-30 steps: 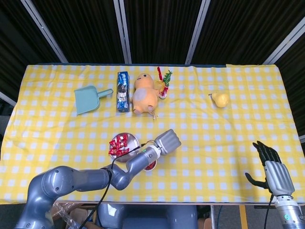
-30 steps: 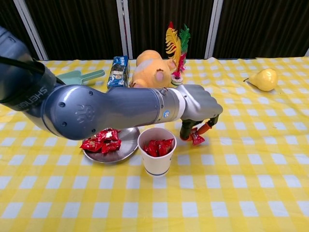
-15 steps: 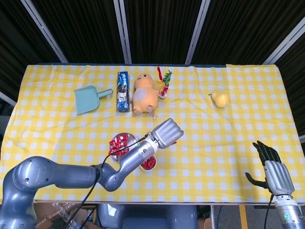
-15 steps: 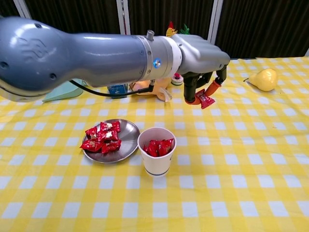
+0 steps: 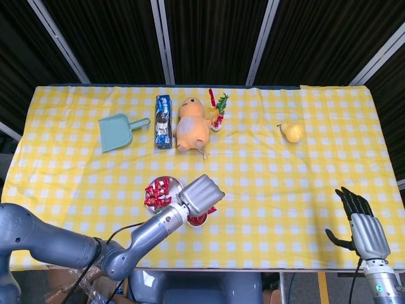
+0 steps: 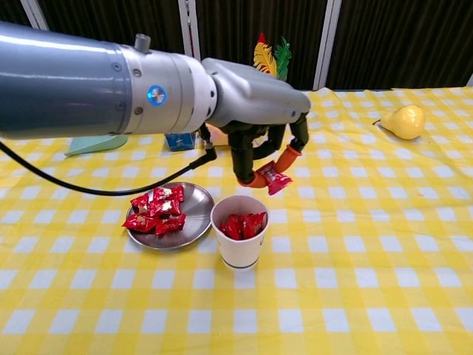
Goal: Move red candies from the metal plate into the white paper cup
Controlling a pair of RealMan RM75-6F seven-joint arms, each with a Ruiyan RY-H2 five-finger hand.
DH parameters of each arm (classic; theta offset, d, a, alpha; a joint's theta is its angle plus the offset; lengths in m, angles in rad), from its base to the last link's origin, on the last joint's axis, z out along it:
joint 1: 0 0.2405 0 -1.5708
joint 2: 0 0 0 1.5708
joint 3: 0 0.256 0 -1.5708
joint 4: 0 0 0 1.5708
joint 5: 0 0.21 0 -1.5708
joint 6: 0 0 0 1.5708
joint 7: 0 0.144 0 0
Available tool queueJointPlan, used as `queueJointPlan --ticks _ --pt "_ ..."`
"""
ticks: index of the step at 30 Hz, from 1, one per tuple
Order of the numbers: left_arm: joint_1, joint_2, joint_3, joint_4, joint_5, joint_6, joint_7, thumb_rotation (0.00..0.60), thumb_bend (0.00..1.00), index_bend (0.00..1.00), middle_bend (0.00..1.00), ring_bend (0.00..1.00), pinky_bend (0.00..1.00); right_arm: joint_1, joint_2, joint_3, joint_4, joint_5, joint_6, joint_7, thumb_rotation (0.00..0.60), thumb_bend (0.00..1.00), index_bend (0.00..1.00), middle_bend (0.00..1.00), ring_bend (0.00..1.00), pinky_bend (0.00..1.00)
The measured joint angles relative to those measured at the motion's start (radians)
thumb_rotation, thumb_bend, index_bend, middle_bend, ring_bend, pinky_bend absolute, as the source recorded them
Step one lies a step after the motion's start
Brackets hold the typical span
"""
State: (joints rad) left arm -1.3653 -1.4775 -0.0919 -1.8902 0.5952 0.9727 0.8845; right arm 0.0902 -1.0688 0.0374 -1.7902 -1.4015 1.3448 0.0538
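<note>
Above the white paper cup (image 6: pixel 240 231), my left hand (image 6: pixel 255 126) hangs with a red candy (image 6: pixel 273 177) pinched between two orange-tipped fingers (image 6: pixel 289 157). The candy sits just above and slightly to the right of the cup's rim, not yet inside.

Task status, as judged from both views:
1. Done: the cup already contains several red candies, visible at its mouth in the chest view.
2. In hand: one candy, clamped in my left hand, positioned for release over the cup.
3. Remaining: a cluster of red candies (image 6: pixel 156 212) lies on the left half of the metal plate (image 6: pixel 194 220), which stands just beside the cup on its left. I estimate the task is near its midpoint; each remaining piece needs its own pick and drop.

My right hand (image 5: pixel 362 227) rests near the table's front right corner, well apart from the work, fingers spread and holding nothing.

Writing: the candy wrappers carry pale print, too small to read. The blue packet (image 5: pixel 163 120) beside the plush toy (image 5: pixel 190 123) bears a printed label, also illegible. No brand name can be confirmed on the cup.
</note>
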Motion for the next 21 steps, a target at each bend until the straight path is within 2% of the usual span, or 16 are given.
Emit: queueJointPlan --ticks 9,15,21 --pt "0.013 -0.017 0.038 -0.021 -0.035 0.03 0.012 0.6 0.38 0.51 0.76 0.87 0.98 -0.001 0.001 -0.001 0.0 -0.003 0.001 0.002 0.6 0.34 0.0 0.0 0.0 0.0" --pt "0.013 -0.051 0.042 0.002 -0.039 0.036 0.012 0.6 0.32 0.49 0.75 0.87 0.98 -0.001 0.0 -0.001 0.0 -0.005 0.002 0.001 0.6 0.34 0.0 0.0 0.0 0.0" --pt "0.008 -0.063 0.048 0.01 -0.061 0.037 0.025 0.6 0.22 0.45 0.74 0.87 0.98 -0.001 0.001 -0.001 0.001 -0.006 0.002 0.002 0.6 0.34 0.0 0.0 0.0 0.0"
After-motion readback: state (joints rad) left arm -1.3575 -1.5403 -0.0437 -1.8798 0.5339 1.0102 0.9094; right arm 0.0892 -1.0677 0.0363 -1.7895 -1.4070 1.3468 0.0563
